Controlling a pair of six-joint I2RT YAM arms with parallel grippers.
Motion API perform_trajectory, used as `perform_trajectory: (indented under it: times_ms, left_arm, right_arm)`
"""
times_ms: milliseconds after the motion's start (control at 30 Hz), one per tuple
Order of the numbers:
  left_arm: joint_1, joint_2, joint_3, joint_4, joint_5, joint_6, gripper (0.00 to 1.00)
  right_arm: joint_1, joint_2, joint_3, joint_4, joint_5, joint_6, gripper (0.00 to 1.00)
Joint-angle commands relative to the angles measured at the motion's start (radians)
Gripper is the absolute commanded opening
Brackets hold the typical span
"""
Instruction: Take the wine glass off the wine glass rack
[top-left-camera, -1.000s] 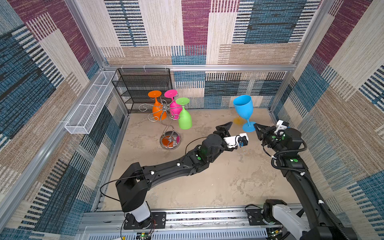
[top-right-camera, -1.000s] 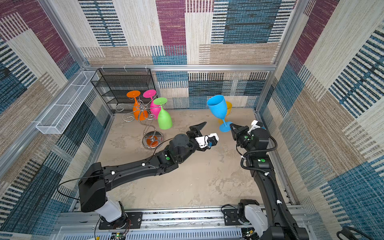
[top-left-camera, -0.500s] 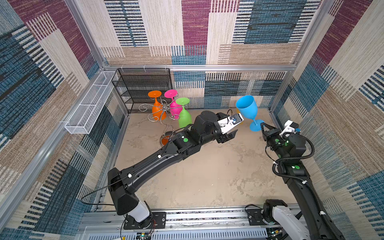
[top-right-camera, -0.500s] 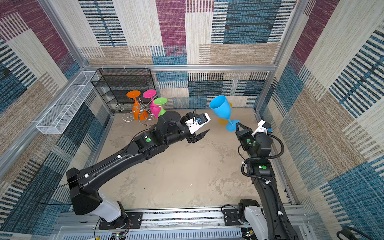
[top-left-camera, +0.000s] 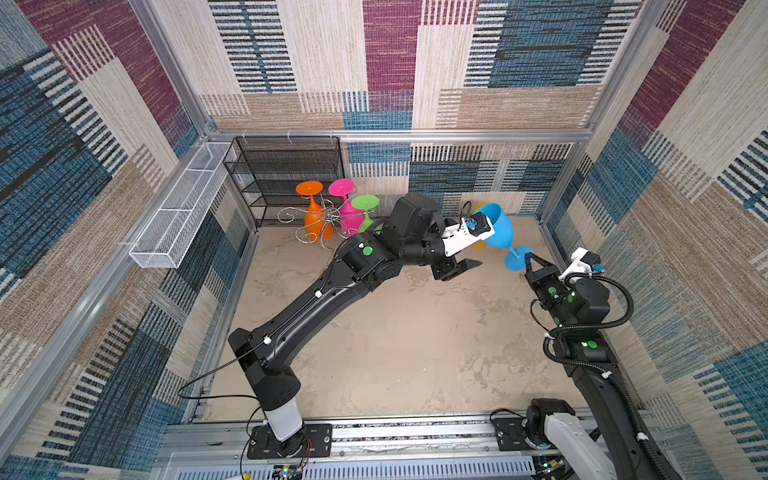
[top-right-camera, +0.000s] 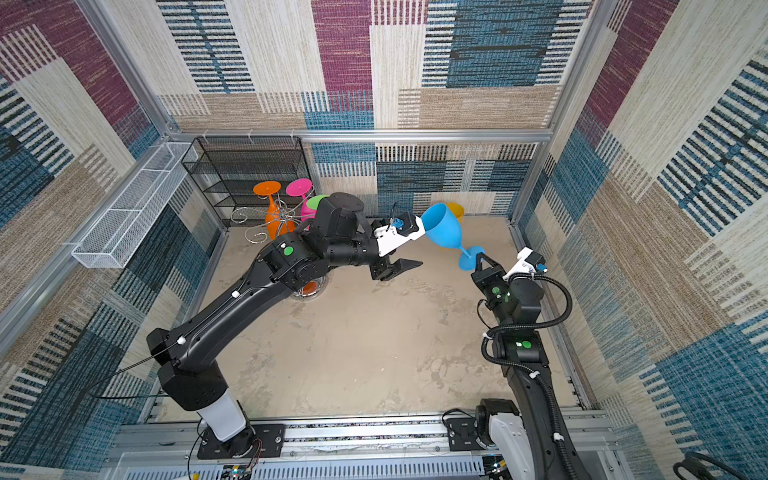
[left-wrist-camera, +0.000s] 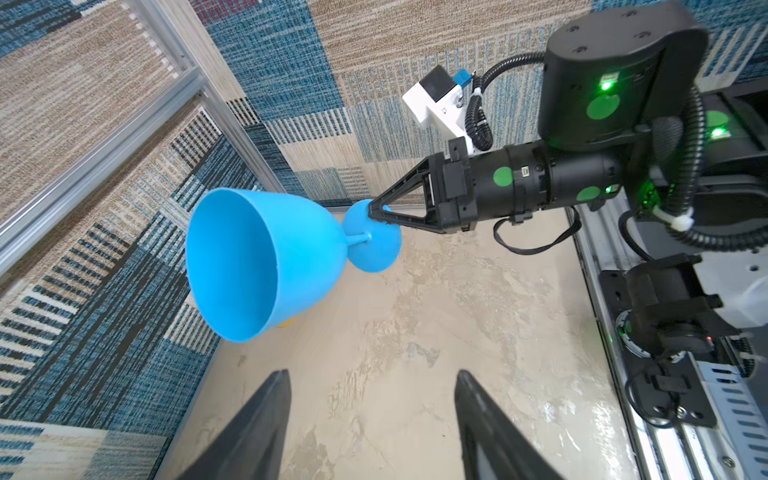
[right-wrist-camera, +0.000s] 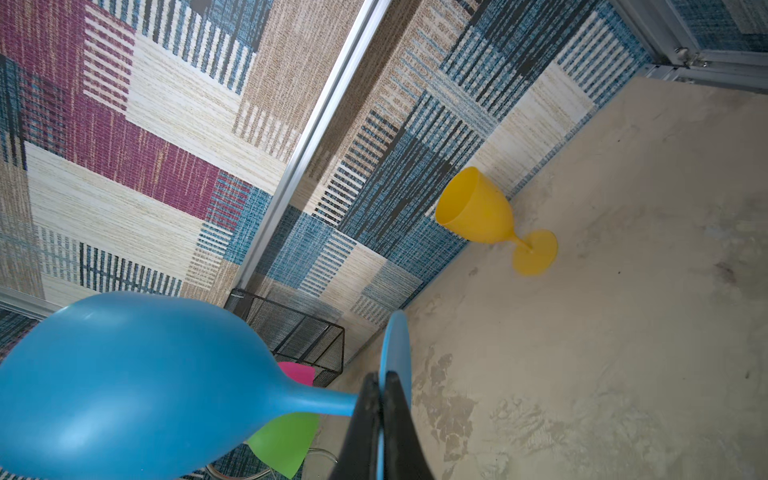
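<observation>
The right gripper (top-left-camera: 527, 259) has its jaws pressed together on the rim of the foot of the blue wine glass (top-left-camera: 500, 232); the right wrist view shows the thin blue disc pinched between the two black fingers (right-wrist-camera: 390, 415), with the stem and bowl (right-wrist-camera: 124, 386) reaching away from them; the glass hangs clear of the sandy floor (top-left-camera: 395, 332) near the back right corner, tilted so that its open mouth faces the left arm; it is off the wine glass rack (top-left-camera: 328, 214) and well apart from it. The left gripper (left-wrist-camera: 372, 376) stands with its jaws wide apart and nothing between them; in the left wrist view the two dark fingers (left-wrist-camera: 266, 419) frame bare floor, and the bowl of the glass (left-wrist-camera: 257, 266) sits just beyond them without touching. On the rack, by the back left corner, three glasses hang upside down: an orange glass (top-left-camera: 316, 216), a pink glass (top-left-camera: 349, 216) and a green glass (top-left-camera: 365, 203); the rack's round mirrored base (top-right-camera: 309, 289) shows under the left arm in a top view. A yellow glass (right-wrist-camera: 478, 216) stands upright on the floor against the back wall; behind the rack is a black mesh shelf (top-left-camera: 291, 170), and a white mesh basket (top-left-camera: 178, 208) hangs on the left wall.
</observation>
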Motion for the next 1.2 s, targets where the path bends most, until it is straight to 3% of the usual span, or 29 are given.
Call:
perform_trajectory:
  times_ms: [0,233,600,867,1167]
  left_arm:
    - [0.009,0.033,0.058,-0.047,0.050,0.028,0.65]
    - [0.062,0.128,0.180,-0.080,0.150,-0.016,0.65]
    - [0.071,0.192,0.238,-0.069,0.218,-0.059,0.60]
    - [0.069,0.219,0.248,-0.060,0.226,-0.088,0.47]
    - [0.065,0.237,0.274,-0.048,0.240,-0.124,0.22]
  right_arm:
    - [-0.001,-0.011,-0.010,0.064,-0.001,-0.033,0.00]
    - [-0.001,-0.041,-0.028,0.105,-0.025,-0.096,0.00]
    - [0.000,-0.054,-0.039,0.106,-0.011,-0.150,0.00]
    - [0.000,-0.054,-0.035,0.109,-0.013,-0.150,0.00]
    - [0.001,-0.066,-0.047,0.106,-0.006,-0.151,0.00]
